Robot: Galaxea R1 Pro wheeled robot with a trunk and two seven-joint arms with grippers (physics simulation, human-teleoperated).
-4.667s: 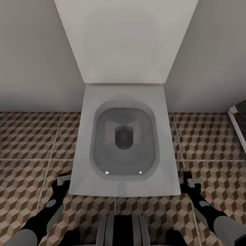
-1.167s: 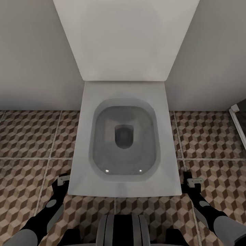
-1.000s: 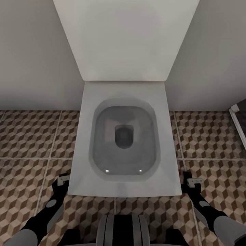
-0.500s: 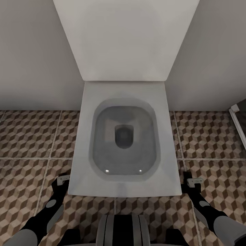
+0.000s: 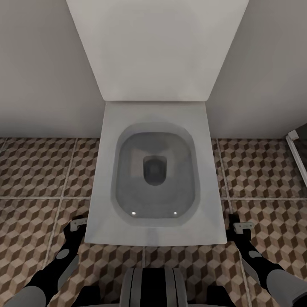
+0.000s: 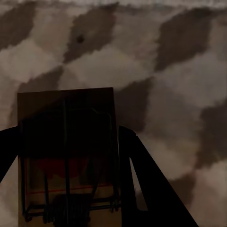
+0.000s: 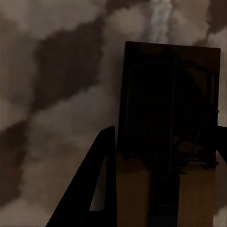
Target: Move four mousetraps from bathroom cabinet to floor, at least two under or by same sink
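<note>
One mousetrap (image 6: 66, 156) between the left hand's (image 6: 71, 189) fingers, another mousetrap (image 7: 170, 137) in the right hand (image 7: 163, 189) — both just above the patterned bathroom floor (image 5: 34, 170). Barely any shift over the last seconds beside the toilet (image 5: 155, 170). No sink here, but probably a fine spot for release.

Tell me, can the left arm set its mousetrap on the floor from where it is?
Probably yes. The left gripper holds a mousetrap low beside the toilet, with only bare floor tiles in front of it and nothing between.
</note>
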